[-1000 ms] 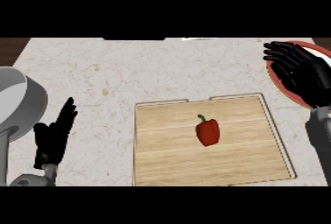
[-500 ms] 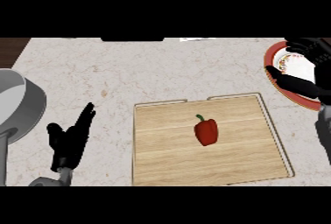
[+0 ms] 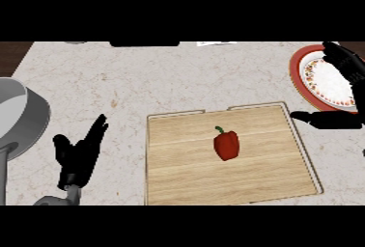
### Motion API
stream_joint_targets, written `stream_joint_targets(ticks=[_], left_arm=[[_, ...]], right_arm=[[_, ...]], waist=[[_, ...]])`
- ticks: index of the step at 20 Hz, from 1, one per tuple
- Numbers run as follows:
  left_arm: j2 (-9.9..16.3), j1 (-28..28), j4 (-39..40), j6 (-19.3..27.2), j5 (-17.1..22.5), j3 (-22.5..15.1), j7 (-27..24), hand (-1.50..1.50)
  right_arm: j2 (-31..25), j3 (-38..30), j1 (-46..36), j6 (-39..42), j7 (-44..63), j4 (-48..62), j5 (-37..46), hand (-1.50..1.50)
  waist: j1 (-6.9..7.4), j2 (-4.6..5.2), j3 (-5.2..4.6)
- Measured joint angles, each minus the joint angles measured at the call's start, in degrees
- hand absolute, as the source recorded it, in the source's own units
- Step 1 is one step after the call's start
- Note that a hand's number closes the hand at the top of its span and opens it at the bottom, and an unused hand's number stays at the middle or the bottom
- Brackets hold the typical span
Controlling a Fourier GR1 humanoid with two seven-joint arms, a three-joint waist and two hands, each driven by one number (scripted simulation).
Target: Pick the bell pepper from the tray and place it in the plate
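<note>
A red bell pepper (image 3: 227, 145) with a green stem lies near the middle of the wooden tray (image 3: 178, 178). A white plate (image 3: 319, 79) with a red patterned rim sits at the right edge of the counter. My right hand (image 3: 343, 91) hovers open over the plate's near side, fingers spread upward and thumb stretched left toward the tray's far right corner. It holds nothing. My left hand (image 3: 80, 153) stands open left of the tray, fingers pointing up, apart from the pepper.
A grey pot (image 3: 18, 118) with a handle sits at the left edge, close to my left hand. A dark object (image 3: 145, 44) and a white one (image 3: 216, 43) lie along the counter's far edge.
My right hand has drawn back toward the right edge and opened wider, uncovering most of the plate. My left hand has drifted right toward the tray. The pepper has not moved.
</note>
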Motion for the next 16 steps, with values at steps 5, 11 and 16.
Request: stream_joint_targets(ticks=[5,11,16], left_arm=[[-0.5,0.5,-0.3,0.2,-0.5,0.0,-0.2,0.0],[-0.4,0.8,-1.3,-0.8,-0.3,0.6,1.1,0.0],[-1.0,0.6,-1.7,-0.9,-1.1,0.9,2.4,0.0]], right_arm=[[-6.0,6.1,-0.6,8.2,9.9,-5.1,2.8,-1.5],[-7.6,11.8,-3.0,13.7,23.4,-11.7,5.6,-1.5],[-2.6,17.7,-5.2,13.8,31.5,-13.2,11.4,-1.5]], waist=[[0.09,-0.07,-0.06],[0.46,0.02,-0.07],[0.73,0.17,-0.09]])
